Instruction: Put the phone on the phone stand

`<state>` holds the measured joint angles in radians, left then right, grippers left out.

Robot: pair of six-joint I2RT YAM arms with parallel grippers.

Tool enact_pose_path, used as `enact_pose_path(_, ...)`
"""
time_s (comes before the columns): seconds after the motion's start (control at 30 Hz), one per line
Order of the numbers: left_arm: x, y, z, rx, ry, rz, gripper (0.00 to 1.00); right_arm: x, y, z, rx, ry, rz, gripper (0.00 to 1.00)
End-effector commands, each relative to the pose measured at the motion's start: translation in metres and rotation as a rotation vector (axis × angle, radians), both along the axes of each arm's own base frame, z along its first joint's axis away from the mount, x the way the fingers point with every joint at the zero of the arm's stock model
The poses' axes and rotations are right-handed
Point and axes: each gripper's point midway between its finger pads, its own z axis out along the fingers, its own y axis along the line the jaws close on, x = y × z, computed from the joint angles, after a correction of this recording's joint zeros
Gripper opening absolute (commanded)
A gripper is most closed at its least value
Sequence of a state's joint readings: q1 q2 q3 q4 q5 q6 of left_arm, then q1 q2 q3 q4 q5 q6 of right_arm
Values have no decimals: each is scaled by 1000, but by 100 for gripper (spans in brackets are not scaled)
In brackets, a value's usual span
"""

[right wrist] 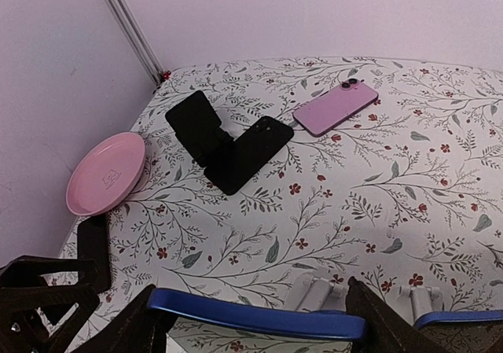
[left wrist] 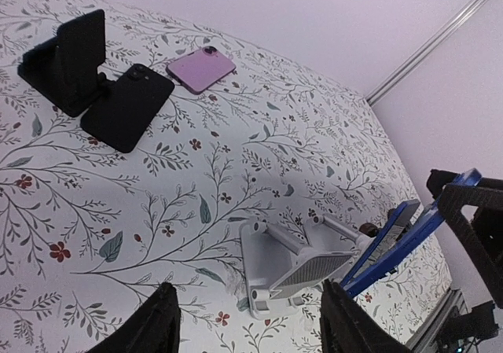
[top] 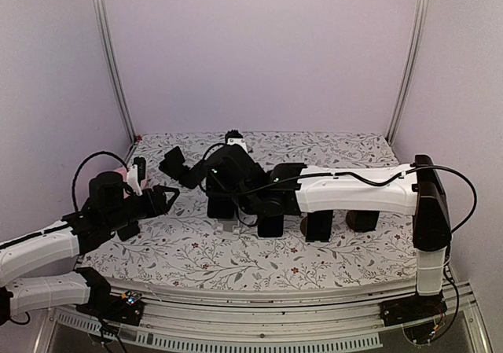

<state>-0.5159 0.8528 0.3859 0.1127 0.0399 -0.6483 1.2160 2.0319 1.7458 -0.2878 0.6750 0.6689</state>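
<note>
"Phone (left wrist: 393,241), blue-edged: where is it?"

"Clamped across its width between the fingers of the right gripper (right wrist: 253,312). It is tilted, at the raised end of the silver phone stand (left wrist: 292,265), near the middle of the table. Whether phone and stand touch cannot be told."

"What lies around them?"

"Far and to the left is a black stand (right wrist: 196,129) with a black phone (right wrist: 251,152) lying flat against its foot. A pink phone (right wrist: 336,108) lies beside that, back up with its lens showing. A pink plate (right wrist: 106,172) sits at the left edge by the wall. All four are well apart from the silver stand. The closest neighbour is the left gripper (left wrist: 251,325), low over the cloth just left of the stand, jaws partly open and holding nothing."

"How are the arms posed?"

"Right arm (top: 354,192): upright from its base at near right, then a long white link running level leftward over the table, with the wrist above the silver stand. Left arm (top: 47,247): enters from near left and reaches rightward, low."

"Surface and room?"

"A cloth (top: 236,259) printed with grey leaves and small red flowers covers the table. Pale lilac walls (top: 259,54) enclose it, with aluminium posts (top: 110,62) in the far corners."
</note>
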Motion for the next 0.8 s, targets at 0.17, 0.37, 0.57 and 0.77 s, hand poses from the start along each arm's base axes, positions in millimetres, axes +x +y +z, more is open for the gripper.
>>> enact_pose_path(0.17,-2,2,-6,-19,32,-35,60,9,5,-5,-11,-56,-91,32)
enact_pose_path(0.37,-1,3,-8,-23,33,-34,59,6,6,-18,-54,-81,-115,32)
enact_pose_path(0.57,-1,4,-8,-28,33,-33,59,-2,8,-24,-61,-121,-148,32)
enact_pose_path(0.77,0,3,-10,-27,39,-36,58,-7,3,-29,-80,-148,-198,32)
